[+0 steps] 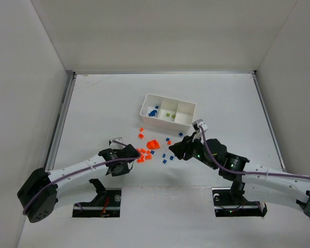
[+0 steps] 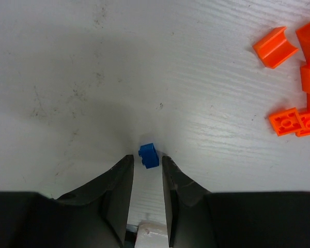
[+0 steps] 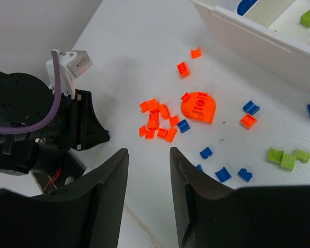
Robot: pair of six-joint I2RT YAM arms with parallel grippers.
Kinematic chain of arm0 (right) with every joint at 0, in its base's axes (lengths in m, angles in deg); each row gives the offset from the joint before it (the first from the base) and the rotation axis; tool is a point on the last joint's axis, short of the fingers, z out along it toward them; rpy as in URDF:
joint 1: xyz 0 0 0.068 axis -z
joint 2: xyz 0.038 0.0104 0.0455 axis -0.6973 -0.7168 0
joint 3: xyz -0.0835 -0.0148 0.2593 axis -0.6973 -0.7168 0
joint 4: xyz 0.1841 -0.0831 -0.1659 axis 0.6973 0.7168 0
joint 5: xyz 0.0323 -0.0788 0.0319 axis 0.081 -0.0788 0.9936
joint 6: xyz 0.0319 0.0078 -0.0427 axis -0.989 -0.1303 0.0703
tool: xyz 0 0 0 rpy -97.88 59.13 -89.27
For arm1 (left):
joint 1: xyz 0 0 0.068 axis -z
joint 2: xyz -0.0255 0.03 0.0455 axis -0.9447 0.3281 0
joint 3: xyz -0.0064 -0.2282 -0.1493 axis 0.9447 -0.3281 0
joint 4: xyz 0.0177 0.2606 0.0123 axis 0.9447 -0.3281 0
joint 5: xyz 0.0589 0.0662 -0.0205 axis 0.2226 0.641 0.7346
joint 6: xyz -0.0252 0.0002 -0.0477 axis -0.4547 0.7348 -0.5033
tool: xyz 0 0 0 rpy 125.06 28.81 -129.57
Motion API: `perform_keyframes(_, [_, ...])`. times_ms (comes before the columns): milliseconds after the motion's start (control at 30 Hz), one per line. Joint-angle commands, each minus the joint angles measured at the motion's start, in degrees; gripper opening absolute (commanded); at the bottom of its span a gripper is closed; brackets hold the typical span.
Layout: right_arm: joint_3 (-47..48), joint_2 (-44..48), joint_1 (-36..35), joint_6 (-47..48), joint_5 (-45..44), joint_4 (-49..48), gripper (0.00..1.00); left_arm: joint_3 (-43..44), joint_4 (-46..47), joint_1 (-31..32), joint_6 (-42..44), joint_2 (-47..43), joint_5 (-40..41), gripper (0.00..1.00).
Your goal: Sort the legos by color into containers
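The left arm (image 1: 77,170) reaches low over the tabletop (image 1: 103,103). The left jaws stand narrow, with a small blue brick (image 2: 149,155) sitting on the tabletop right between their fingertips (image 2: 125,166). A sliver of gap shows on one side of the brick, and whether the other fingertip touches it is hard to make out, so it looks framed rather than pinched. A cluster of small orange bricks (image 2: 292,121) lies apart from it, off to one side. The right arm (image 1: 258,173) is held above the loose legos, and the right jaws stand fairly wide with nothing between them. Below them lie the large orange piece (image 3: 198,107), more small blue bricks (image 3: 222,173) and a few lime green bricks (image 3: 287,157), all on the tabletop near the white tray (image 1: 164,121). The tray sits toward the far side, just past the scattered bricks. Its left compartment holds blue pieces (image 1: 153,112) and its middle compartment holds green bricks (image 1: 169,114).
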Motion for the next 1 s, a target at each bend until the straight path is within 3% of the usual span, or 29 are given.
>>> perform_keyframes(0, [0.4, 0.9, -0.6, 0.8, 0.5, -2.8, 0.43, -0.4, -8.5, 0.1, -52.3, 2.1, 19.4, 0.25])
perform_keyframes(367, [-0.6, 1.5, -0.4, 0.7, 1.0, -3.3, 0.43, 0.4, -7.2, 1.4, -50.6, 3.1, 19.4, 0.08])
perform_keyframes(567, [-1.4, 0.1, 1.6, 0.0, -0.4, -2.5, 0.43, 9.6, -4.3, 5.6, -37.4, 5.0, 26.9, 0.05])
perform_keyframes(667, [-1.4, -2.1, 3.6, -2.7, -5.0, -0.5, 0.39, 15.2, -1.1, 6.0, -28.4, 5.7, 30.1, 0.04])
perform_keyframes(833, [-1.0, -6.0, 5.9, -6.9, -12.9, 3.3, 0.29, 19.9, 17.0, 3.6, -10.8, 5.5, 31.7, 0.04])
perform_keyframes(967, [-1.0, -8.7, 9.4, -10.9, -15.9, 5.8, 0.22, 20.6, 42.2, -2.0, 4.9, 9.7, 23.2, 0.04])
